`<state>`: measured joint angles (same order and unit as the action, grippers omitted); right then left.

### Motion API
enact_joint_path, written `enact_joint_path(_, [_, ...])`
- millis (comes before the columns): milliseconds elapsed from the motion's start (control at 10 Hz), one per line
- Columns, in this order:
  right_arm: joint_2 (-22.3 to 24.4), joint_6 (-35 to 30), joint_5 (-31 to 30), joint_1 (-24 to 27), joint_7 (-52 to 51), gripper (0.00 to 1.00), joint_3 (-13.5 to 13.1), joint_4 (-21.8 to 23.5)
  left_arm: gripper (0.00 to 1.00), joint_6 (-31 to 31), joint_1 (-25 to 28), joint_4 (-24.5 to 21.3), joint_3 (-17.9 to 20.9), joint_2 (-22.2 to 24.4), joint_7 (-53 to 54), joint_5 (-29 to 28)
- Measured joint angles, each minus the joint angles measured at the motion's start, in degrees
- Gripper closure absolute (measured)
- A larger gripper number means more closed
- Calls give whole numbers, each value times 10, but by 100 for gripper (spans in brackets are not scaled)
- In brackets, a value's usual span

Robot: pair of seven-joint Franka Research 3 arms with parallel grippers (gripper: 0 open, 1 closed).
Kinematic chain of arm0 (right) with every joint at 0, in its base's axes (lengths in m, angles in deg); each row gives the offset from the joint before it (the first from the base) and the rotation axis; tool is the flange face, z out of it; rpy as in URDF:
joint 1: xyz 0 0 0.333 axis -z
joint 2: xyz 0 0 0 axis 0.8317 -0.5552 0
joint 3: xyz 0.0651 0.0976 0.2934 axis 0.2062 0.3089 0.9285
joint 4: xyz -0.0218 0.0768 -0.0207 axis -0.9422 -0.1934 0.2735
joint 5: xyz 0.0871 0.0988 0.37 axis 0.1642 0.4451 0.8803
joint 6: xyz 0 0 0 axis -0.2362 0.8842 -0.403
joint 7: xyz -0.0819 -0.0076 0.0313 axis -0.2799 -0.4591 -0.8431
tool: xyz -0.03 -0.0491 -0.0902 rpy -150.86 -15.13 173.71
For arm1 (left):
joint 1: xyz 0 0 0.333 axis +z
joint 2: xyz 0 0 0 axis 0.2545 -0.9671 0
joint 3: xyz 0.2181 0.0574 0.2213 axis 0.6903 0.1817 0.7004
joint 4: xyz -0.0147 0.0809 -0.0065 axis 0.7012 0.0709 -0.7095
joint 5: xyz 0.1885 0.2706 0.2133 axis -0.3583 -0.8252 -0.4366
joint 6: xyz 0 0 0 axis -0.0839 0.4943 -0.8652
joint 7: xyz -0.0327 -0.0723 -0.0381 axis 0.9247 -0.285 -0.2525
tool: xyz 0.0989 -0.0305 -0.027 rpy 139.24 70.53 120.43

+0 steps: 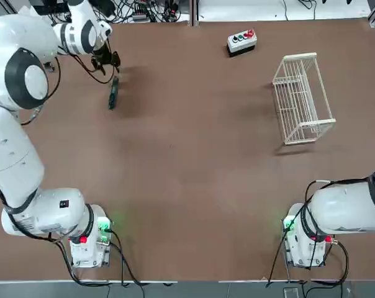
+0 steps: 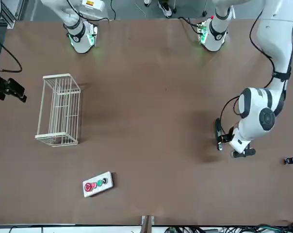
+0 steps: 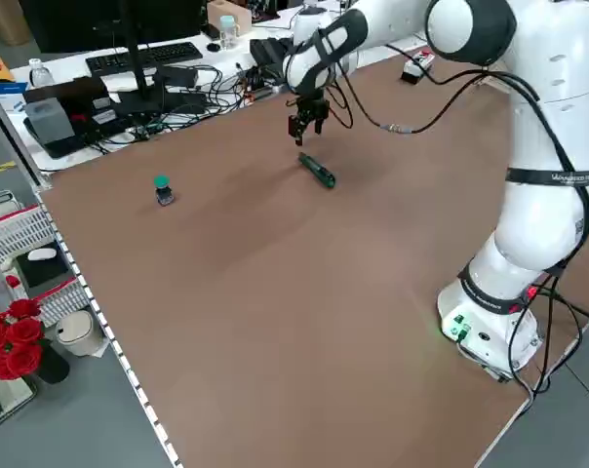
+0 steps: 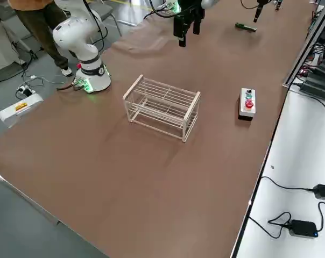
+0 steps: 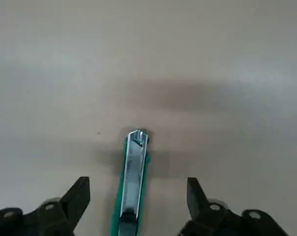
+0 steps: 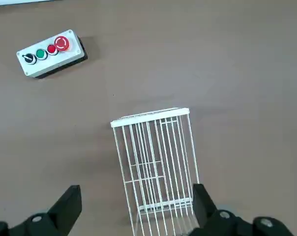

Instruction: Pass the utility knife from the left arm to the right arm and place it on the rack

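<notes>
Green-bodied, silver-faced utility knife (image 5: 133, 187) lies flat on the table between the left tool's (image 5: 137, 202) open, empty fingers.

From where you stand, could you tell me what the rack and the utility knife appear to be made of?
The rack looks like thin metal wire with a white coating: slim parallel bars, see-through. The utility knife seems to have a green plastic body around a shiny metal strip.

You have a broad brown table (image 3: 275, 292), a cluttered white desk (image 3: 129, 73) holding a black keyboard (image 3: 143, 57), and grey floor (image 4: 22, 177) around.
</notes>
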<state>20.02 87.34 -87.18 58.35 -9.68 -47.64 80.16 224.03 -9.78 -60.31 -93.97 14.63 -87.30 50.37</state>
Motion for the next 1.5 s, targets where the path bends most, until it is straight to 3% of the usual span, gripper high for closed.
enact_joint_path(300, [0,0,0,0,0,0,0,0,19,32,-2,-2,0,-40,-3,-39])
enact_joint_path(500, [0,0,0,0,0,0,0,0,22,32,-1,-4,1,-41,-4,-48])
enact_joint_path(800, [0,0,0,0,1,0,0,0,33,32,-1,-14,1,-40,-8,-48])
enact_joint_path(1400, [0,-22,0,0,1,0,2,0,36,50,0,-30,1,-37,-10,-48])
enact_joint_path(1500, [0,-22,0,0,1,0,2,0,44,50,0,-30,1,-37,-11,-48])
